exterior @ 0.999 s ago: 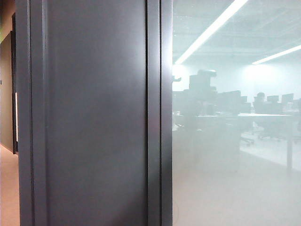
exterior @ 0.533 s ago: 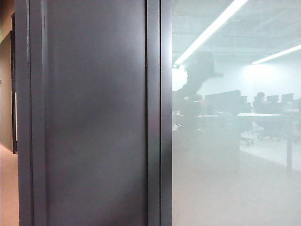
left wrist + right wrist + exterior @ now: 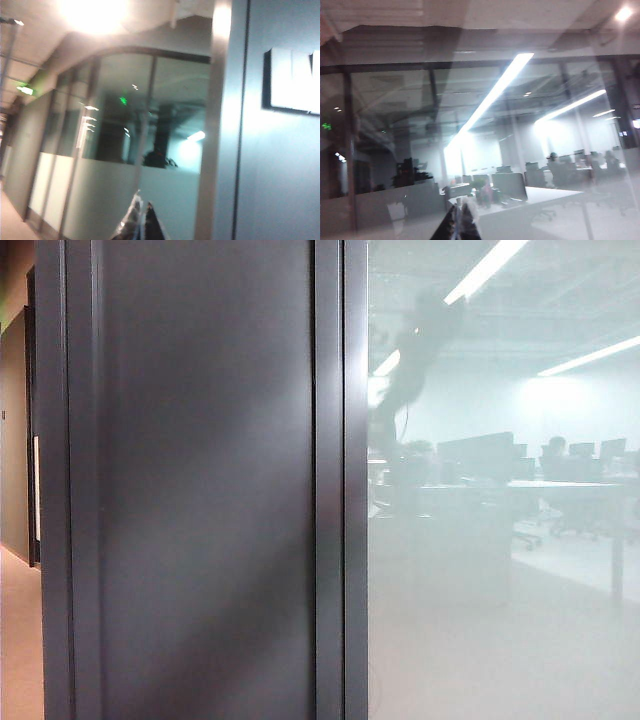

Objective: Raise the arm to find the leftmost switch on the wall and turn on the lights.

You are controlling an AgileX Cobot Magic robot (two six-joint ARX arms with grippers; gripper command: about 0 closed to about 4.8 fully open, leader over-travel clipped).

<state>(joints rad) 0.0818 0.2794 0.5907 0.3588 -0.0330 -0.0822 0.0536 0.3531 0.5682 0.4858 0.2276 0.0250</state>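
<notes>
In the exterior view the arm [image 3: 412, 355] shows only as a hazy dark silhouette in the frosted glass [image 3: 500, 570], stretched upward with its bulky head [image 3: 440, 312] near the ceiling light strip. My left gripper [image 3: 142, 206] is shut and empty, its tips pointing at a glass partition. Off to its side, a blurred white switch plate [image 3: 294, 81] in a dark frame sits on the grey-blue wall [image 3: 280, 170]; its leftmost white rocker [image 3: 280, 77] is at the plate's near edge. My right gripper [image 3: 462, 209] is shut and empty, facing glass with an office behind it.
A wide dark panel [image 3: 200, 490] with vertical frame posts fills the left of the exterior view, with a corridor floor [image 3: 18, 640] beside it. Behind the glass are desks with monitors [image 3: 480, 455] and lit ceiling strips [image 3: 492, 95]. A metal post [image 3: 216, 125] stands between partition and wall.
The arm's silhouette in the glass has risen from desk height to high up near the ceiling strip light, unfolding as it went. The panel and glass have not moved.
</notes>
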